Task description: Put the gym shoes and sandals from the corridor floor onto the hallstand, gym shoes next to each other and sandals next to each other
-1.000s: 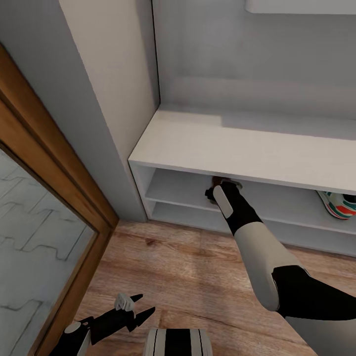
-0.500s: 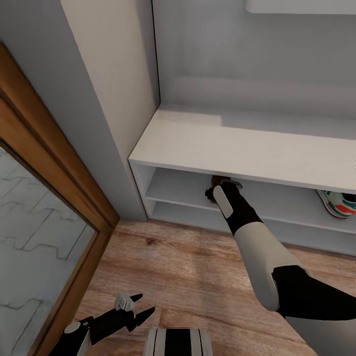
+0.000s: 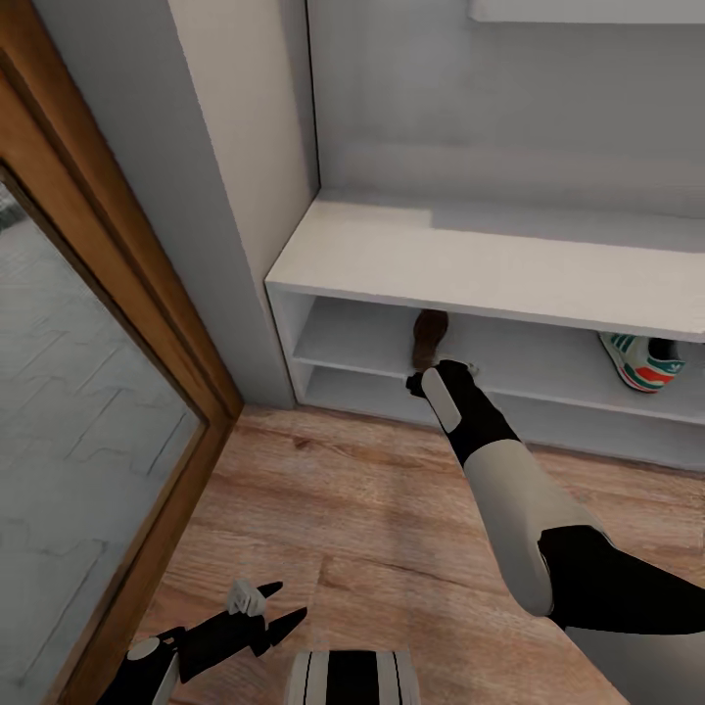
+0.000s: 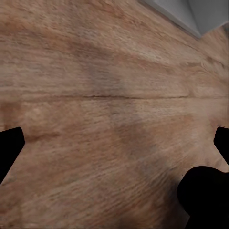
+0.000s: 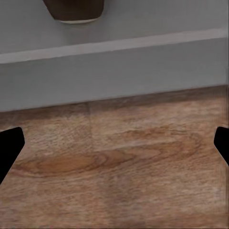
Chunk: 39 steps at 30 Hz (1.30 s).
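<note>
Right hand (image 3: 419, 380) sits at the front edge of the hallstand (image 3: 470, 262)'s upper low shelf, fingers spread and holding nothing — right wrist view shows both fingertips (image 5: 10, 145) wide apart over bare corridor floor (image 3: 372, 509), the shelf front just ahead. One sandal (image 3: 428, 338) lies on that upper low shelf just beyond the hand, its end near the shelf lip in the wrist view (image 5: 75, 9). One gym shoe (image 3: 641, 360) is on the same shelf, well apart toward the right. Second sandal and second gym shoe: can't see either. Left hand (image 3: 262, 612) hangs low over the floor near the base, fingers spread, empty. Risks as I read it: any lift of the right wrist while this close could clip the underside of the bench top or nudge the sandal off the lip onto the floor — then it no longer counts as racked. Also, pairing: the partner sandal needs to land right beside this one, and sliding it in could push this one deeper or skew it.
</note>
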Tool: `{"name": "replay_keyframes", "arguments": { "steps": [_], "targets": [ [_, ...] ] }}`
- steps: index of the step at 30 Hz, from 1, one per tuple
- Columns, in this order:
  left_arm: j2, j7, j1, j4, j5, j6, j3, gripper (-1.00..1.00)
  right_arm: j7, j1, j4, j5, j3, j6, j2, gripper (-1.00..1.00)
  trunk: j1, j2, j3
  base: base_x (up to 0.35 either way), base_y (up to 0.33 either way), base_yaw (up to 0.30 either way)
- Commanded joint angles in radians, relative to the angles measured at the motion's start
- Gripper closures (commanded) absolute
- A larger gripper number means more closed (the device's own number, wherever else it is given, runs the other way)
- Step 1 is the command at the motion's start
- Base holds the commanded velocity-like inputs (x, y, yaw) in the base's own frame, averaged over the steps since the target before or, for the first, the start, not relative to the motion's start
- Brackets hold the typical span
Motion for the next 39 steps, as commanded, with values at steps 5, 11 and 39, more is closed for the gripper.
{"name": "replay_keyframes", "arguments": {
  "steps": [5,11,39],
  "targets": [
    [-0.001,-0.004,-0.001,-0.001,-0.009,-0.004,0.005,-1.0,-0.009,0.0,0.001,-0.009,0.002,0.002,0.0,-1.0,-0.001,0.0,-0.001,-0.338,0.0,0.0],
    [0.0,-0.004,-0.001,-0.001,-0.01,-0.004,0.006,-1.0,-0.009,0.0,0.005,-0.007,0.003,0.003,0.0,-1.0,-0.001,0.0,-0.001,-0.338,0.0,0.0],
    [0.001,-0.004,0.003,-0.003,-0.008,-0.043,0.008,-1.0,0.319,0.496,0.082,0.153,0.158,-0.438,-0.059,-1.0,-0.001,0.0,-0.001,-0.213,0.0,0.0]
  ]
}}
